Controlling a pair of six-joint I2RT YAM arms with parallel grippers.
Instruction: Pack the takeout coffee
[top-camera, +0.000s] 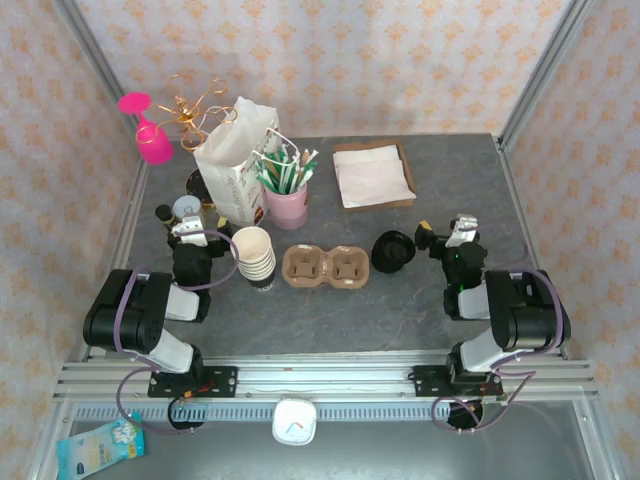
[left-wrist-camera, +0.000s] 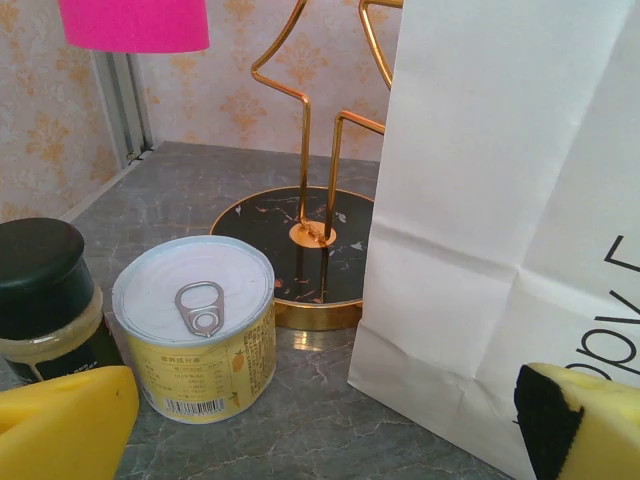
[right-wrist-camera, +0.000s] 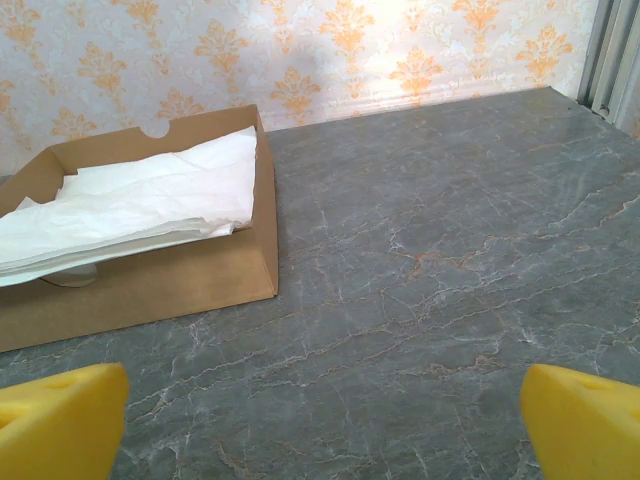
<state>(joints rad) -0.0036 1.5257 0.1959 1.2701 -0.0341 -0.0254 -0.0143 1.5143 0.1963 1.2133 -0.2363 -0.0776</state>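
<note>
The coffee cup (top-camera: 393, 250) is stood upright on the bench (top-camera: 450, 180), just right of the left tool, which is nearer. Both it and the right tool are spread wide, with nothing held.

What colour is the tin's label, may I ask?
The label is yellow; the left wrist view shows it best.

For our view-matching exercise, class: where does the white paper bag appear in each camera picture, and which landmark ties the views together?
Top external: white paper bag stands back left on the grey table, beside the pink cup.
Left wrist: white paper bag stands on the right, close to the camera.
Right wrist: this camera faces the cardboard napkin tray instead.
Shared landmark: the orange-patterned wall.
</note>
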